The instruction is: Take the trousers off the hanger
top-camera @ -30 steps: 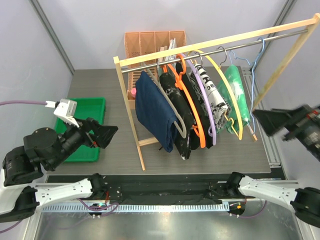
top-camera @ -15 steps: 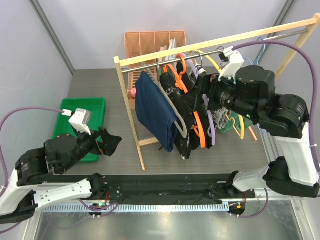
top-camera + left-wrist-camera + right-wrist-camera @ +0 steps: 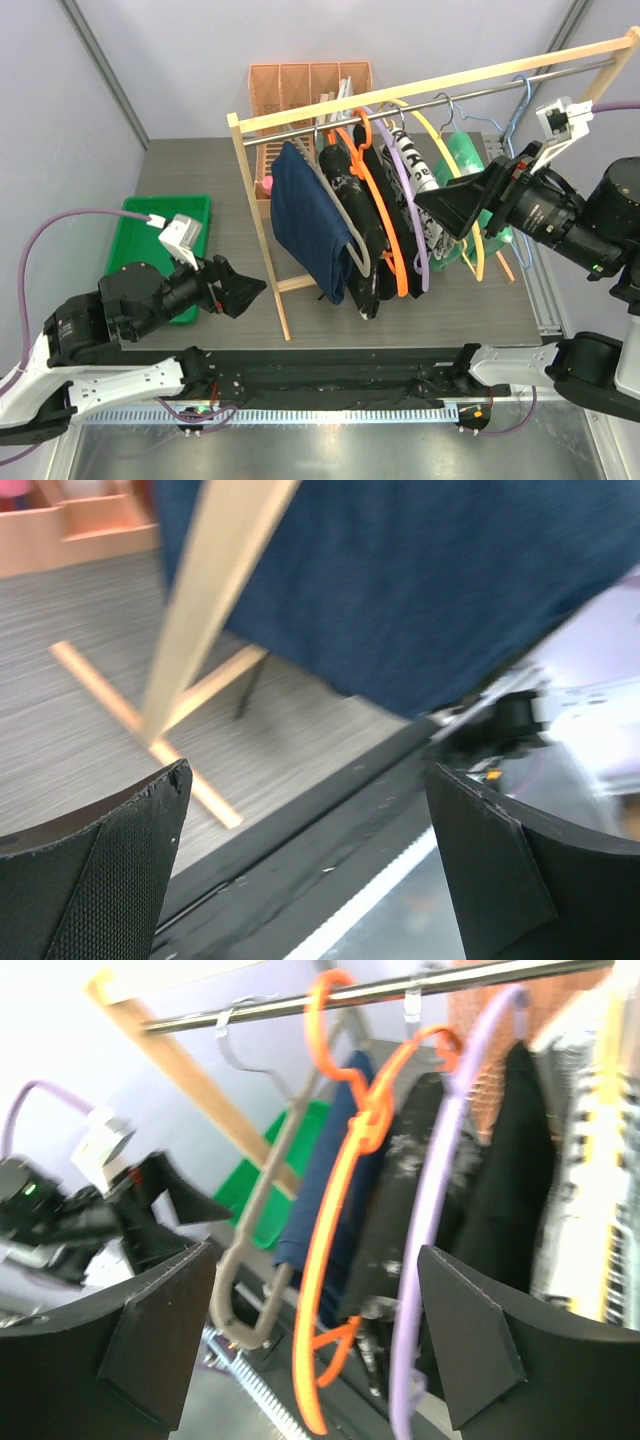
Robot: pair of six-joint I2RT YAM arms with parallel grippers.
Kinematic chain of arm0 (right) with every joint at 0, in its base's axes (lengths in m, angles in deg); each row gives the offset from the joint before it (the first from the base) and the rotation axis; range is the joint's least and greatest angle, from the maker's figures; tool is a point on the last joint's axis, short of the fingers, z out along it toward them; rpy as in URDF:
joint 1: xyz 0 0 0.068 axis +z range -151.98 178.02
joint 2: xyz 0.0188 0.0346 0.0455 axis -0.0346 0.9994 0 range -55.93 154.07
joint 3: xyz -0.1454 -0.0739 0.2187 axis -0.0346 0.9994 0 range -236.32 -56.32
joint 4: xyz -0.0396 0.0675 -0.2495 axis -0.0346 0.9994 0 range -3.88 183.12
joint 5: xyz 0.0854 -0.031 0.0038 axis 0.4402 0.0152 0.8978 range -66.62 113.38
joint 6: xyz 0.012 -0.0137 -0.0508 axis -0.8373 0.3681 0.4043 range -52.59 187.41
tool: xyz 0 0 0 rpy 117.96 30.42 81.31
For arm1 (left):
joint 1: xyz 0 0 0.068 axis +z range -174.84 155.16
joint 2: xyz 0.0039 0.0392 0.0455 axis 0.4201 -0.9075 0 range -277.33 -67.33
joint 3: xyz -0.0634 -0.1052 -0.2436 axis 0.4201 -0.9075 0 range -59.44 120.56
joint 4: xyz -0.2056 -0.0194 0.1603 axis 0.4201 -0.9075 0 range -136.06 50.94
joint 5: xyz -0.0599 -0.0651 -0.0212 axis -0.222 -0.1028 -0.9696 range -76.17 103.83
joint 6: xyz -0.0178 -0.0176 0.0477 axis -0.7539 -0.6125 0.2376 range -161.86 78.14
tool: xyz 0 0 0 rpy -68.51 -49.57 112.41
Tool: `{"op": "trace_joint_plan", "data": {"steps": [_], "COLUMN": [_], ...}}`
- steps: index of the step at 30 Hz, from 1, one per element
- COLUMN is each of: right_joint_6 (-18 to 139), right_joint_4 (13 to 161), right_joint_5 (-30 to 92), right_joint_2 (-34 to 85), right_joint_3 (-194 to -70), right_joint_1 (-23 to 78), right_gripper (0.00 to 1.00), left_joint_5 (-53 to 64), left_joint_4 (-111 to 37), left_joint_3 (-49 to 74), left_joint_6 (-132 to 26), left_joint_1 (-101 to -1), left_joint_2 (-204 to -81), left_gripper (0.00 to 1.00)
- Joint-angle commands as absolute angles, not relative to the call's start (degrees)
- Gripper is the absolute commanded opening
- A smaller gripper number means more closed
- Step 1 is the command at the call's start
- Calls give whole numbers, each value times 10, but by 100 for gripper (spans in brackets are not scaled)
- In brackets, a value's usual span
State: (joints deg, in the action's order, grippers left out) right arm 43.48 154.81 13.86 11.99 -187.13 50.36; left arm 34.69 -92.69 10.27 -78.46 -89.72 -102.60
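Note:
The navy blue trousers [image 3: 310, 225] hang folded over a grey hanger [image 3: 362, 255] at the left of the rack. The black speckled trousers [image 3: 352, 215] hang beside them on an orange hanger [image 3: 398, 255]. My right gripper [image 3: 447, 208] is open and empty, just right of the clothes, facing them. In the right wrist view the navy pair [image 3: 312, 1210], the speckled pair [image 3: 400, 1205] and the orange hanger [image 3: 335, 1290] show between its open fingers [image 3: 150, 1345]. My left gripper [image 3: 233, 289] is open and empty, left of the rack's wooden post [image 3: 265, 245]. The left wrist view shows the navy cloth [image 3: 420, 580].
A plain black garment [image 3: 383, 195] on a purple hanger [image 3: 420, 235], a lettered cloth [image 3: 430, 205], a yellow hanger [image 3: 462, 200] and a green garment [image 3: 472, 185] hang further right. A green bin [image 3: 190, 215] sits at left. An orange crate [image 3: 300, 90] stands behind the rack.
My right gripper has pulled back to the right from among the hangers and now faces the clothes. My left gripper has moved right, closer to the rack post.

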Motion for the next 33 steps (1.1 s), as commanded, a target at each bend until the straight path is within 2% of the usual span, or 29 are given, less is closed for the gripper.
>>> {"op": "trace_joint_plan", "data": {"steps": [1,8,13,21,23,27,29,33], "right_joint_6": [444,439,428,425,422,416,413,403], "right_joint_4": [1542,1517,1486,1477,1478,1475,1472,1469], "right_joint_5": [246,275,277,162,130,86,78,60], "right_joint_2": [178,200,207,219,223,225,229,239], "right_joint_3": [-1894,-1899,-1877,-1840,-1832,-1815,-1810,-1814], "right_joint_1": [504,512,536,624,632,645,647,649], "right_gripper": [85,84,79,67,61,56,49,44], "left_joint_5": [297,293,293,284,284,279,277,259], "left_joint_4": [-849,-839,-827,-821,-820,-817,-818,-805], "left_joint_3": [125,110,103,97,96,93,94,103], "left_joint_6": [-797,-807,-812,-816,-818,-822,-825,-838], "left_joint_1": [-899,-899,-899,-899,-899,-899,-899,-899], "left_joint_2": [-1056,-1085,-1090,-1098,-1097,-1094,-1093,-1090], "left_gripper": [98,98,98,98,98,98,98,97]}}
